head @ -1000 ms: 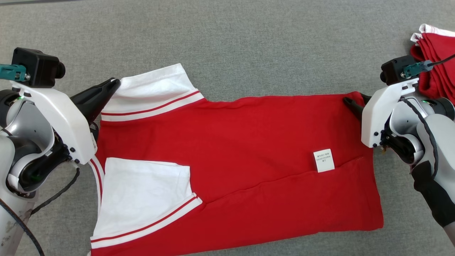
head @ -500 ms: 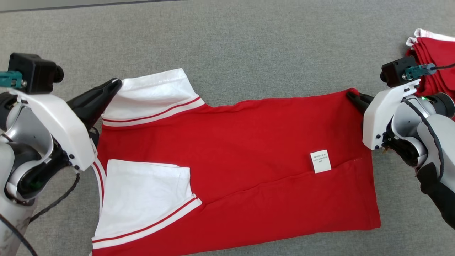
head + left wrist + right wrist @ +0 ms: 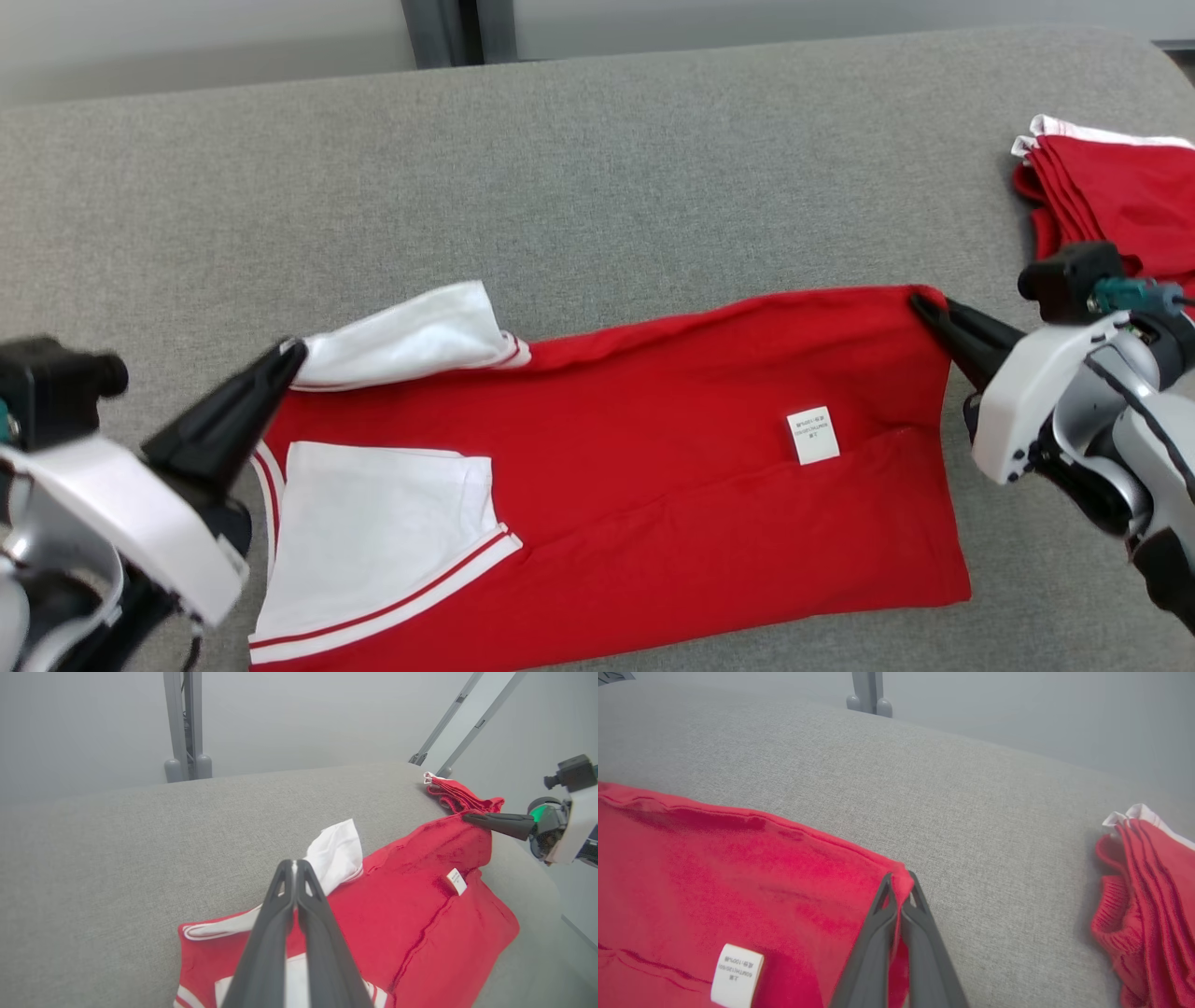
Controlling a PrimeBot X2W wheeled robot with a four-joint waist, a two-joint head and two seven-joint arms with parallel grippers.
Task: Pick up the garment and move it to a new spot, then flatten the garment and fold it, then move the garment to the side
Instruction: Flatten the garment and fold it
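The garment (image 3: pixel 653 448) is a red shirt with white, red-striped sleeves, lying on the grey padded table (image 3: pixel 597 168) with a small white label (image 3: pixel 812 435) facing up. My left gripper (image 3: pixel 297 353) is shut on the far white sleeve (image 3: pixel 411 338) at its left tip, and that sleeve is raised off the cloth. My right gripper (image 3: pixel 920 301) is shut on the garment's far right corner, which is pulled up. In the left wrist view the shut left gripper (image 3: pixel 294 864) points at the sleeve (image 3: pixel 337 855). In the right wrist view the right gripper (image 3: pixel 900 882) pinches the red corner (image 3: pixel 903 882).
A stack of folded red garments (image 3: pixel 1116 191) lies at the table's far right, close behind my right arm. Grey metal posts (image 3: pixel 186 723) stand beyond the table's far edge. Bare grey padding stretches across the far half of the table.
My right gripper has shut on the garment's far right corner. Both grippers have lifted their corners slightly. The head camera has tilted up, so the table's far edge now shows.
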